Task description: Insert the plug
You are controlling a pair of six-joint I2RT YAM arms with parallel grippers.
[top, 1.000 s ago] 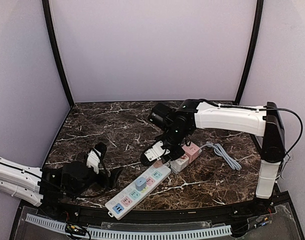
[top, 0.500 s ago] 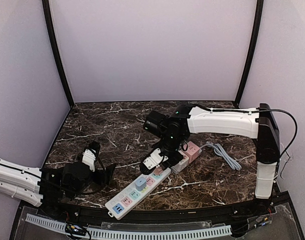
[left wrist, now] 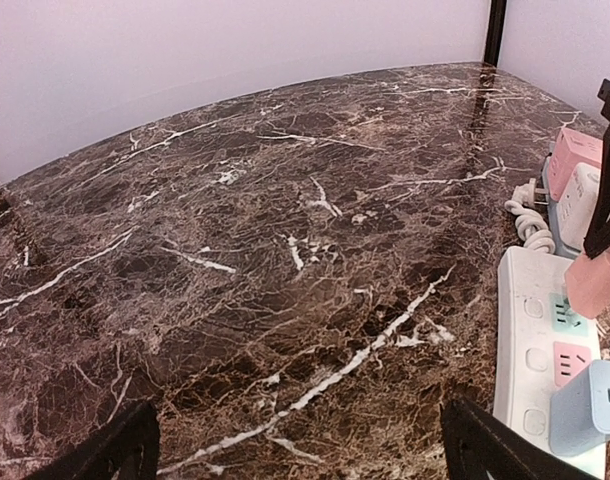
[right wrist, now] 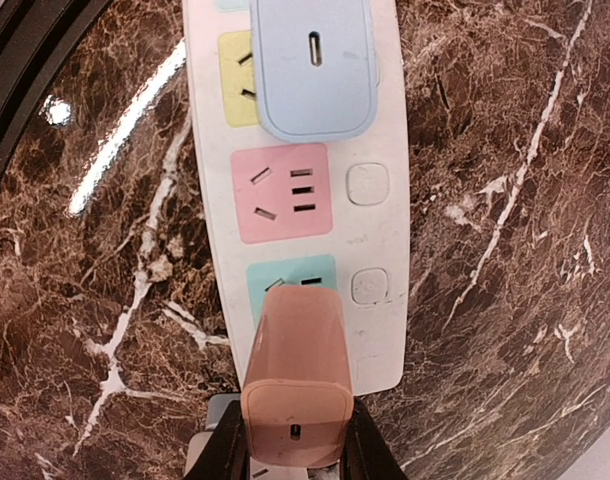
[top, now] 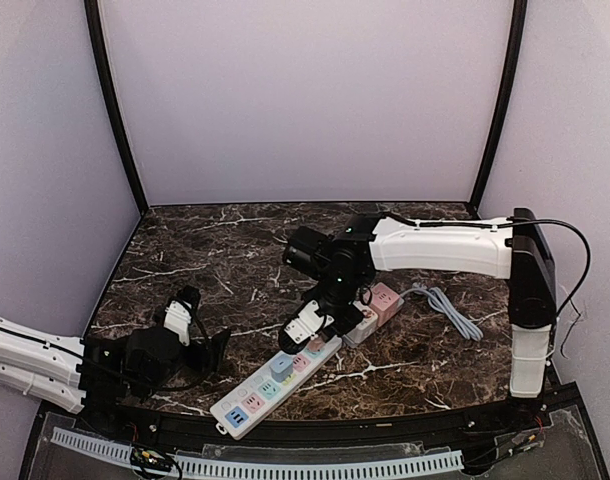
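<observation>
Marble table (top: pixel 235 250): right pincer (right wrist: pixel 295 447) holds pink plug (right wrist: pixel 293 385) at power strip (right wrist: pixel 390 235).

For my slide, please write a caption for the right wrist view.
Right end effector holds pink rectangular plastic plug over teal socket of white power strip.

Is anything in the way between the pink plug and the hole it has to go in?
Nothing visible is. The right pincer holds the pink plug right at the teal socket at the white power strip's end. The blue charger sits further along, past the pink socket.
</observation>
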